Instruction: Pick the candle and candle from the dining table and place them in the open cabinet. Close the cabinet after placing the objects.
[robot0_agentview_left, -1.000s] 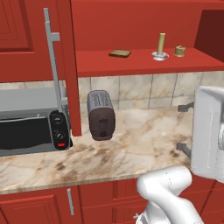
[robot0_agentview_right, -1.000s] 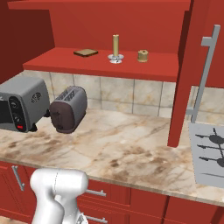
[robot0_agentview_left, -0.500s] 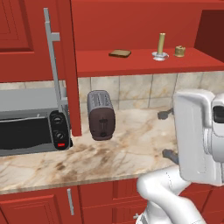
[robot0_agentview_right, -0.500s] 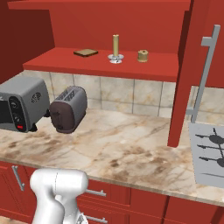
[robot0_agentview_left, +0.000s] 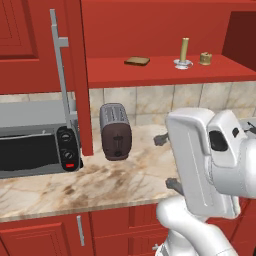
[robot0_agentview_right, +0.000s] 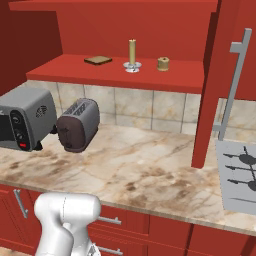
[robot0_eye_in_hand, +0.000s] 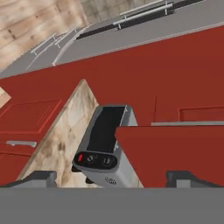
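Both candles, the stick candle (robot0_agentview_right: 132, 51) on its dish and the squat candle (robot0_agentview_right: 163, 63), stood on the cabinet's shelf (robot0_agentview_right: 75, 72) near its right end, and with the empty gripper (robot0_agentview_left: 166, 162) open beside the doors, a careless swing at the door (robot0_agentview_right: 221, 75) risked jolting them over.

Kitchen: toaster (robot0_agentview_left: 115, 131), stove (robot0_agentview_right: 239, 176), cabinets (robot0_agentview_left: 35, 30)

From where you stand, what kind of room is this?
Most likely a home kitchen: a toaster and a toaster oven stand on a marbled stone counter, under an open red wall cabinet.
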